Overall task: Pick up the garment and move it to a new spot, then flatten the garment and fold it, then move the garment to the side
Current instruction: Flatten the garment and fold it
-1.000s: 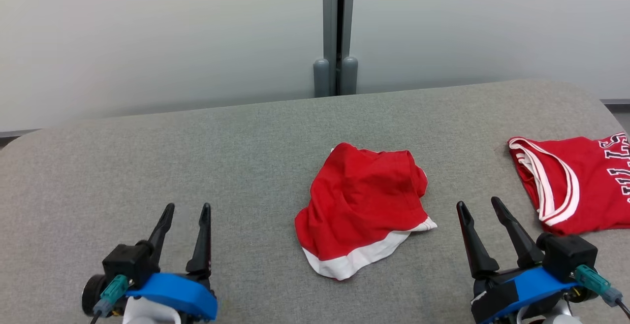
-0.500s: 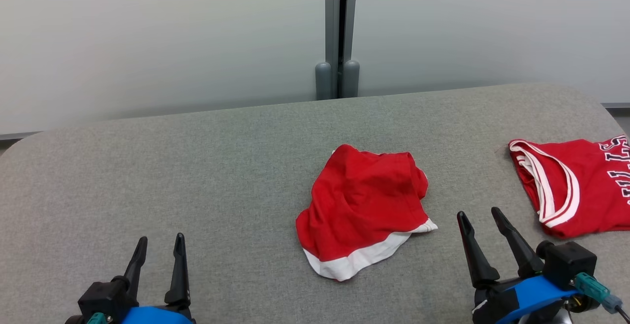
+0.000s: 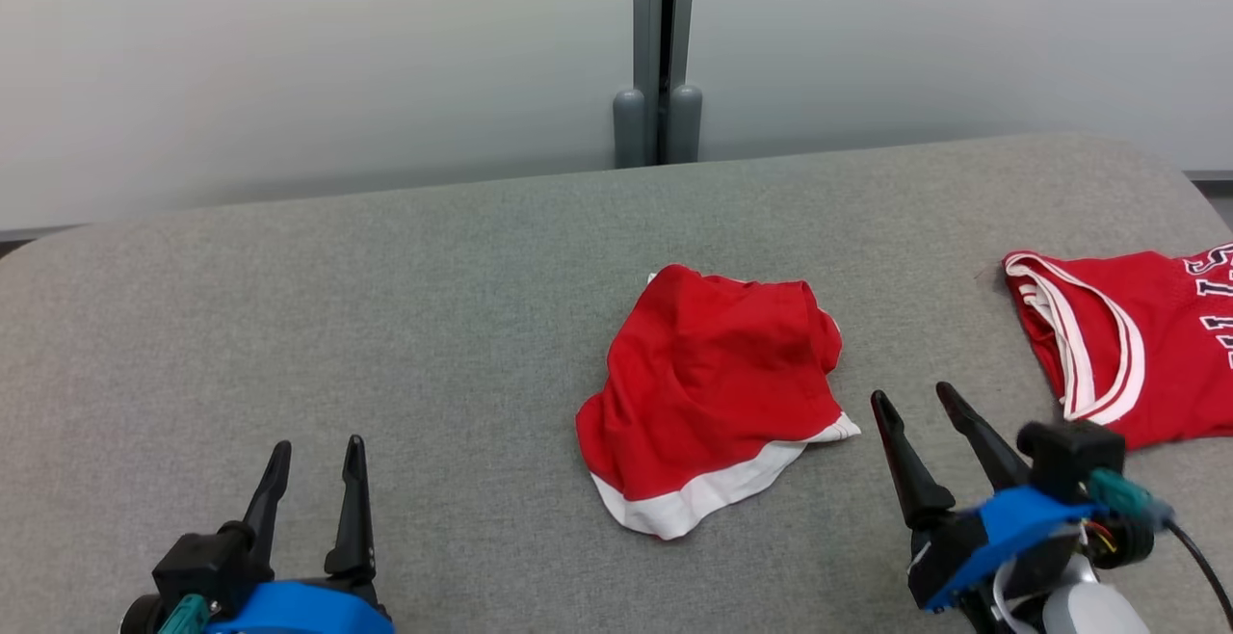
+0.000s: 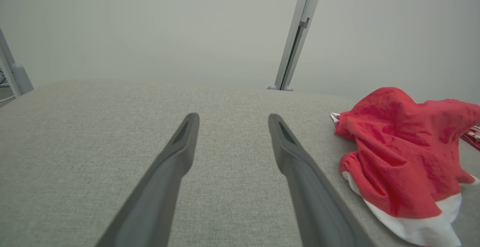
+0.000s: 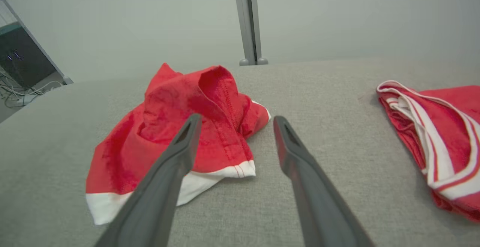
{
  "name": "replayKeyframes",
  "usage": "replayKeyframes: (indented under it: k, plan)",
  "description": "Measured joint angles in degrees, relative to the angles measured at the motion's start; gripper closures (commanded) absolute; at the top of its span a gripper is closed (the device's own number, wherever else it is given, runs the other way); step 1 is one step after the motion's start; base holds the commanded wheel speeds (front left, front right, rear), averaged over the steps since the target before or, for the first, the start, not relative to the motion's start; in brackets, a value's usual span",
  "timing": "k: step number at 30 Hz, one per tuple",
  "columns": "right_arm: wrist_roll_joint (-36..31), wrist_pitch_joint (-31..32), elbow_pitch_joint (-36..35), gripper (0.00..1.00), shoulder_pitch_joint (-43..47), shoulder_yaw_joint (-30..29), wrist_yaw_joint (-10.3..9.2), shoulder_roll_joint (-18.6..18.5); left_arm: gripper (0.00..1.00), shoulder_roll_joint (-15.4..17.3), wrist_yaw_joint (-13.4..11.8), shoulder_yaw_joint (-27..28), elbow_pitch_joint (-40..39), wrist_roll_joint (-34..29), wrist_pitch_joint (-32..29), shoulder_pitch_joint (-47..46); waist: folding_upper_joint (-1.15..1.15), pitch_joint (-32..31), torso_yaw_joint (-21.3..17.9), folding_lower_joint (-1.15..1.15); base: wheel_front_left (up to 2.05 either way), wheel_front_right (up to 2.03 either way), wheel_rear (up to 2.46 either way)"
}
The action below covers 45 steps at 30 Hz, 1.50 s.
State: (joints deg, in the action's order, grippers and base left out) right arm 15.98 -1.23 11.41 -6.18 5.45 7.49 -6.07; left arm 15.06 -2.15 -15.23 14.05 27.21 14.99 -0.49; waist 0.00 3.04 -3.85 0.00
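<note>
The garment (image 3: pixel 713 393) is a crumpled red piece with a white band, lying in the middle of the grey padded table (image 3: pixel 385 306). My left gripper (image 3: pixel 318 444) is open near the front left, well apart from it. In the left wrist view the garment (image 4: pixel 401 157) lies right of the open left gripper (image 4: pixel 233 116). My right gripper (image 3: pixel 910 391) is open just right of the garment's white corner, not touching it. In the right wrist view the open right gripper (image 5: pixel 237 117) points past the garment (image 5: pixel 168 127), whose right edge lies between the fingers' lines.
A second red jersey (image 3: pixel 1127 345) with white trim and lettering lies flat at the table's right edge, also in the right wrist view (image 5: pixel 442 134). A grey post (image 3: pixel 658 46) and pale wall stand behind the table. Bare grey surface spreads left of the garment.
My left gripper has drawn back toward the front edge. My right gripper has shifted left toward the garment and tilted. The head view has shifted slightly. The garment lies as before.
</note>
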Motion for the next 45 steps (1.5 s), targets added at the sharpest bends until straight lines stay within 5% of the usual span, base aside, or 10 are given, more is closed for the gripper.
replayKeyframes:
  k: [6,18,19,20,29,36,37,38,45]
  plan:
    - [-1.26,9.13,11.18,0.0,-6.24,-1.66,-0.01,0.75,0.0,-0.09,0.66,-0.31,-0.19,-0.53,0.0,-2.26,0.0,2.59,1.3,0.01,0.0,0.0,0.0]
    - [-4.72,10.8,28.08,0.0,-17.34,-2.14,0.0,1.68,0.0,-0.9,1.2,-0.78,0.12,-2.05,0.0,-5.52,0.0,7.09,5.16,0.01,0.0,0.0,0.0]
    - [-4.86,10.13,28.74,0.23,-18.06,-2.02,0.0,1.72,0.0,-1.03,1.2,-0.78,0.15,-2.08,0.0,-5.54,0.0,7.17,5.28,0.01,0.0,0.0,0.0]
    - [-4.79,9.59,29.34,1.0,-18.56,-1.91,0.0,1.82,0.0,-1.15,1.2,-0.77,0.24,-2.09,0.0,-5.53,0.0,7.16,5.32,0.01,0.0,0.0,0.0]
    - [-3.1,2.65,22.53,1.0,-14.93,-7.59,0.0,1.54,0.0,-1.41,1.12,0.89,0.18,-2.2,0.0,-3.83,0.0,4.94,3.4,0.01,0.0,0.0,0.0]
    - [-3.32,4.87,11.54,1.0,-5.99,-13.83,0.0,1.77,0.0,-1.53,1.11,1.87,-0.18,-2.27,0.0,-2.36,0.0,3.18,0.5,0.0,0.0,0.0,0.0]
    - [-3.34,5.67,10.34,0.62,-4.6,-14.34,0.0,2.01,0.0,-1.55,1.18,1.99,-0.19,-2.33,0.0,-2.21,0.0,2.99,0.05,0.0,0.0,0.0,0.0]
    - [-3.46,6.41,9.24,0.0,-3.3,-14.86,0.0,2.25,0.0,-1.57,1.21,2.07,-0.16,-2.36,0.0,-2.16,0.0,2.84,-0.39,0.0,0.0,0.0,0.0]
    - [-3.22,3.91,1.27,0.0,-0.1,-13.45,0.0,3.03,0.0,-1.66,1.96,2.27,0.43,-2.78,0.0,-2.14,0.0,2.01,-2.0,0.0,0.0,0.0,0.0]
